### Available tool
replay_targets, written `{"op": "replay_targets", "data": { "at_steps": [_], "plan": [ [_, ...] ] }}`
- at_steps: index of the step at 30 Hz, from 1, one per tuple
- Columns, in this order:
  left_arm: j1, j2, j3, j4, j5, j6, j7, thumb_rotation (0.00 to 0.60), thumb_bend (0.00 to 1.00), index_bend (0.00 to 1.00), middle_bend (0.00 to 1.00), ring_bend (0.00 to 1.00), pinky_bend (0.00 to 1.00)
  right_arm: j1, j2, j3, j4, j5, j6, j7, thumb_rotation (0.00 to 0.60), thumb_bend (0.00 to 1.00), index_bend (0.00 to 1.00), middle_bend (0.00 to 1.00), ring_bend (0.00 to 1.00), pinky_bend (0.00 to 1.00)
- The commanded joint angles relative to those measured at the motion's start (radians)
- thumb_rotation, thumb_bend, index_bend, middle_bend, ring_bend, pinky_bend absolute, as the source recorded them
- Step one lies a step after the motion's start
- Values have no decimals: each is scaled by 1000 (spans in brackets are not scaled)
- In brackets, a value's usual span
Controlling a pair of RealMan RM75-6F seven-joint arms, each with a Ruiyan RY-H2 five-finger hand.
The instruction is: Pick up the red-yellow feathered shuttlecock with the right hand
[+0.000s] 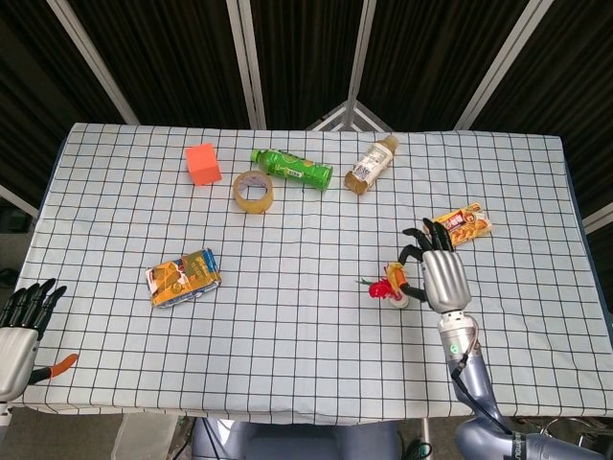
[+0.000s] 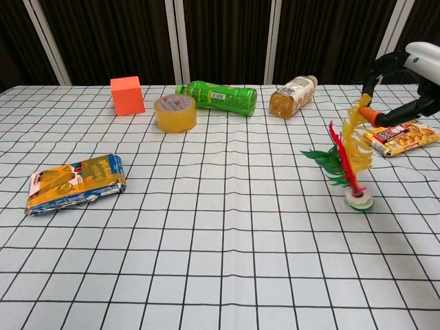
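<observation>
The shuttlecock (image 2: 347,161) has red, yellow and green feathers and a white-green round base. It stands almost upright, base down at or just above the tablecloth; I cannot tell which. My right hand (image 2: 405,82) is at the top right of the chest view and pinches the tip of a yellow feather between thumb and fingers. In the head view the right hand (image 1: 442,276) is right of the shuttlecock (image 1: 391,286). My left hand (image 1: 19,331) is held above the table's near left corner, fingers apart, holding nothing.
An orange cube (image 1: 202,164), a tape roll (image 1: 253,192), a green bottle (image 1: 292,168) and a tea bottle (image 1: 371,164) lie along the far side. One snack packet (image 1: 459,226) sits just beyond the right hand. Another packet (image 1: 183,277) lies at the left.
</observation>
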Motion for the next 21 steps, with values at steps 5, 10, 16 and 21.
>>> {"op": "replay_targets", "data": {
  "at_steps": [5, 10, 16, 21],
  "plan": [
    [0, 0, 1, -1, 1, 0, 0, 600, 0, 0, 0, 0, 0, -17, 27, -8, 2, 9, 24, 22, 600, 559, 619, 254, 0, 0],
    [0, 0, 1, -1, 2, 0, -1, 600, 0, 0, 0, 0, 0, -39, 60, -25, -28, 3, 44, 32, 600, 560, 386, 238, 0, 0],
    [-1, 1, 1, -1, 8, 4, -6, 600, 0, 0, 0, 0, 0, -71, 97, -48, -72, 6, 66, 49, 600, 560, 96, 150, 0, 0],
    [1, 4, 4, 2, 15, 9, -15, 600, 0, 0, 0, 0, 0, -104, 133, -68, -109, 3, 94, 58, 600, 560, 0, 38, 0, 0]
  ]
}}
